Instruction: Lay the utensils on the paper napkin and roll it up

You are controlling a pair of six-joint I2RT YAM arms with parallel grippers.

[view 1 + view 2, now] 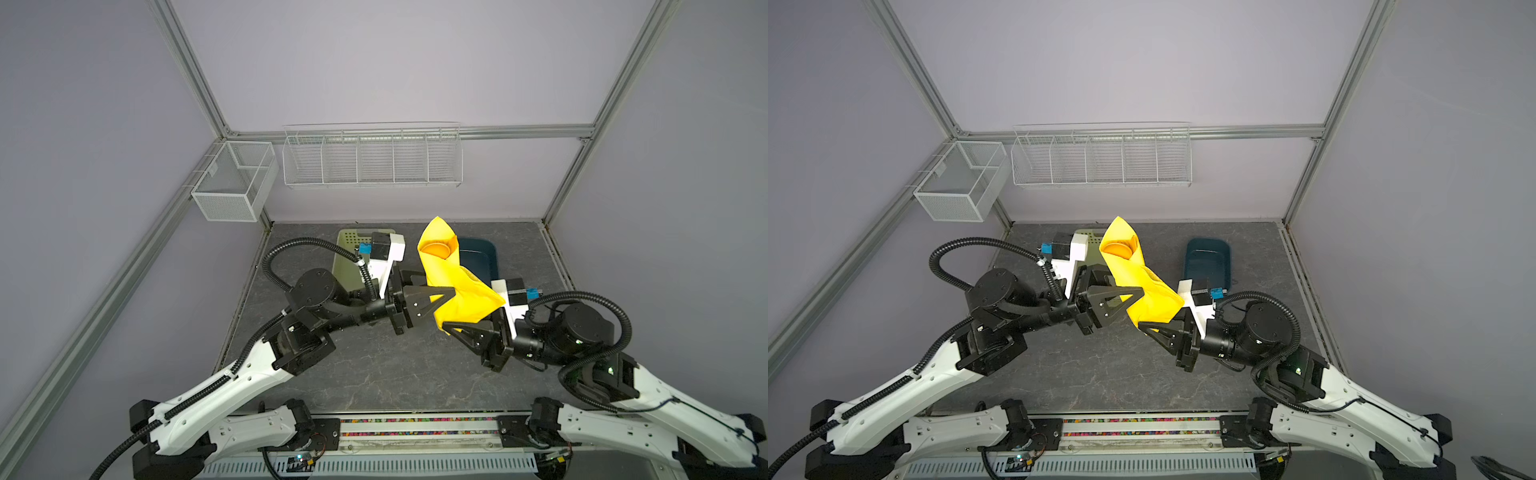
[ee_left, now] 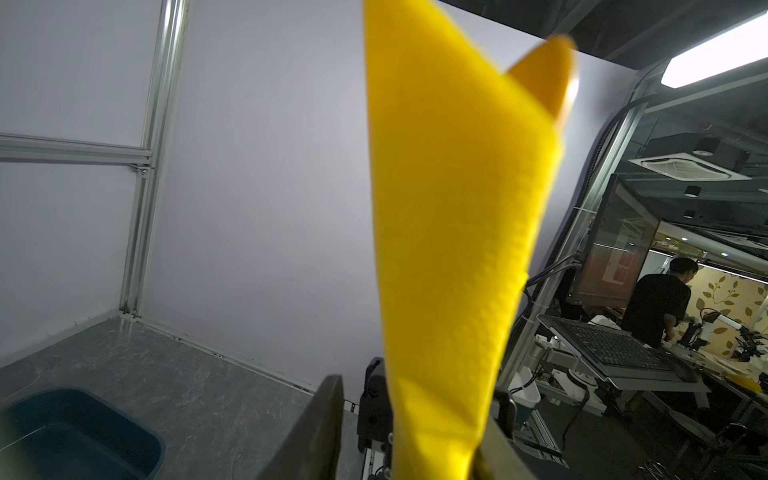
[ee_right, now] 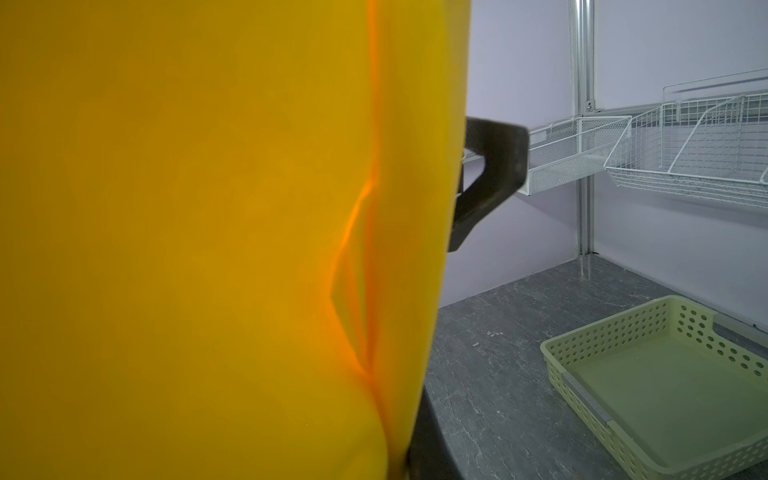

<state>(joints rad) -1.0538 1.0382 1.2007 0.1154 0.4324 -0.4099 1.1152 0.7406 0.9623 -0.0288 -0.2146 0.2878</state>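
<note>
- Rolling is looking nearly finished: the thin bright yellow paper napkin (image 1: 440, 268) is hanging as a loose roll, raised above the grey stone-patterned tabletop (image 1: 374, 374).
- The black two-fingered right gripper (image 1: 448, 326) is clenching its lower end; the matching left gripper (image 1: 446, 293) is straddling its middle, grip unconfirmed.
- Next move is calling for tightening without spilling.
- Only a round orange spoon bowl (image 1: 435, 249) is showing; the paper is hiding fork and knife.

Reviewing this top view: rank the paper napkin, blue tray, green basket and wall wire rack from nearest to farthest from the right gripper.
1. paper napkin: its lower end is clamped in the right gripper, touching.
2. blue tray: lying just behind, on the right side.
3. green basket: at the back left.
4. wire rack: up on the back wall.
</note>
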